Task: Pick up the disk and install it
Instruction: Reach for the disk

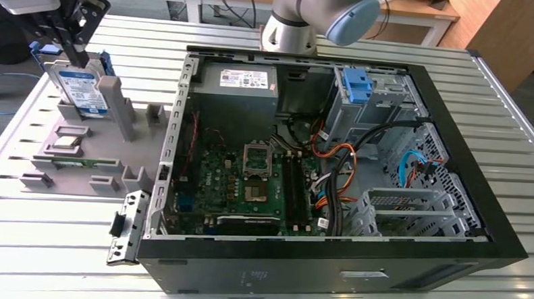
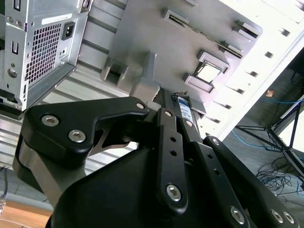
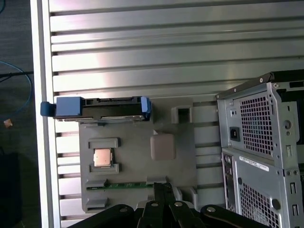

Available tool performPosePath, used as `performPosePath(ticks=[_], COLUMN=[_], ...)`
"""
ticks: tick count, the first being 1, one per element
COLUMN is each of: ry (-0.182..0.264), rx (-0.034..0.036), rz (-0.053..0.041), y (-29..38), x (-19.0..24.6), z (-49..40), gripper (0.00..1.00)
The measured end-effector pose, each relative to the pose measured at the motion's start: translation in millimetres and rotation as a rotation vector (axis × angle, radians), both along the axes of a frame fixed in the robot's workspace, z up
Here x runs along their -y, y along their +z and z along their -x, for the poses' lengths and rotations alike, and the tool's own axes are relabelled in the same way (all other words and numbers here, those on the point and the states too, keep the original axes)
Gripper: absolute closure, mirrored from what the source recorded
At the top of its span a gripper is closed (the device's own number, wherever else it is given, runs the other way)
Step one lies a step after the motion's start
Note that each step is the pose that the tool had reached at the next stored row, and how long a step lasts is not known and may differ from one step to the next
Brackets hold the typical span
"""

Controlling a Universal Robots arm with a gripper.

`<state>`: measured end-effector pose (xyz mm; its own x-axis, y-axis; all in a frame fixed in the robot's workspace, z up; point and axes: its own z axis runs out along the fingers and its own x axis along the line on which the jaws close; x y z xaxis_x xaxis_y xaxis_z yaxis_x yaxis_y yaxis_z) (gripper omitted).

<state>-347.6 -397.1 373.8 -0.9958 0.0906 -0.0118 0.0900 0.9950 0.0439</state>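
The disk (image 1: 78, 90), a silver drive with a white-and-blue label in a blue bracket, stands on edge in a slot of the grey fixture (image 1: 105, 142) at the exterior view's left. In the first wrist view the disk (image 3: 99, 108) shows edge-on, blue bracket ends at both sides. My gripper (image 1: 73, 53) hangs just above the disk's top edge, its black fingers drawn together with nothing between them. In the first wrist view the gripper (image 3: 161, 186) lies apart from the disk. In the second wrist view the gripper (image 2: 178, 100) points at the disk's label (image 2: 185, 111).
The open black computer case (image 1: 482, 166) lies to the exterior view's right, with a grey power-supply box (image 1: 238, 81) and a lone blue bracket (image 1: 355, 86) in its drive bay. The fixture also holds a processor chip (image 3: 101, 157) and a memory stick (image 3: 123, 185). The table edge (image 3: 40, 156) runs close to the left of the fixture.
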Motion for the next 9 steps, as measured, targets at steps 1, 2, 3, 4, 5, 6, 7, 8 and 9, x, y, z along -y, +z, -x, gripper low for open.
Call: performPosePath(ticks=[1,2,3,4,5,6,7,8,9], ry=[0.0,0.0,0.0,0.0,0.0,0.0,0.0,0.0,0.0], rx=[0.0,0.0001,0.0001,0.0,0.0,0.0001,0.0,0.0001,0.0], rz=[-0.0001,-0.0002,-0.0007,-0.0011,-0.0015,-0.0019,-0.0022,-0.0027,-0.0032], y=[0.0,-0.1,-0.3,-0.5,-0.6,-0.7,-0.8,-1.0,-1.1], x=[-0.8,-1.7,-5.5,-7.7,-9.2,-10.9,-12.6,-14.3,-16.1], z=[-0.1,0.0,-0.1,-0.1,-0.1,-0.1,-0.1,-0.1,0.0], gripper=[0.89,0.89,0.89,0.89,0.89,0.89,0.89,0.89,0.89])
